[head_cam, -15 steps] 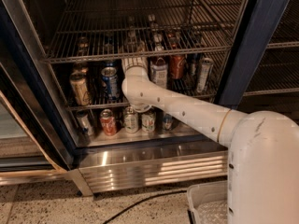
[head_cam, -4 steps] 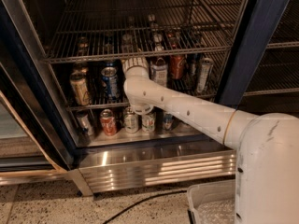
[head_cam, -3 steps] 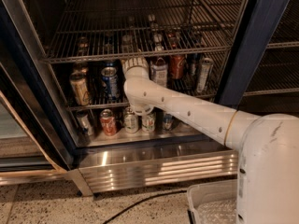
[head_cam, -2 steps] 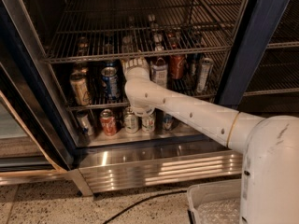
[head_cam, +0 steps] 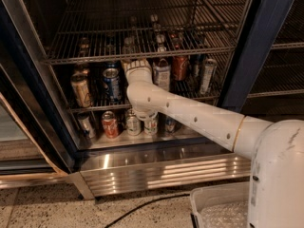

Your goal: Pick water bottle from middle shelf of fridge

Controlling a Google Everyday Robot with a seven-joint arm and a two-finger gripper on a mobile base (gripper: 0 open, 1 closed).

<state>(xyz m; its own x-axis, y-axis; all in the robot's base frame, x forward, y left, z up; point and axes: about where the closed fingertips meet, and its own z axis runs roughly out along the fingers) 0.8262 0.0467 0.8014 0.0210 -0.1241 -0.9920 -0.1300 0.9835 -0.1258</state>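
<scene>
Barely anything shifts: gripper (head_cam: 138, 70) stays pushed in above the middle shelf (head_cam: 92, 109).
Ahead of jaws, presumably, water bottle sits hidden; jaw state cannot be told; pick unconfirmed.

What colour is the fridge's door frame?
Door frame: dark blue, camera view; gripper inside fridge.

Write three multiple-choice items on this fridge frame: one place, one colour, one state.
1. The tool is: A at the middle shelf, beside the blue can; B on the floor; C above the top rack.
2. The fridge door frame is: A red; B white; C dark blue.
3. The fridge bay is: A shut; B open; C curtained.
Answers: 1 A, the arm ends beside that can; 2 C, the frame shows blue; 3 B, the arm reaches inside.
</scene>
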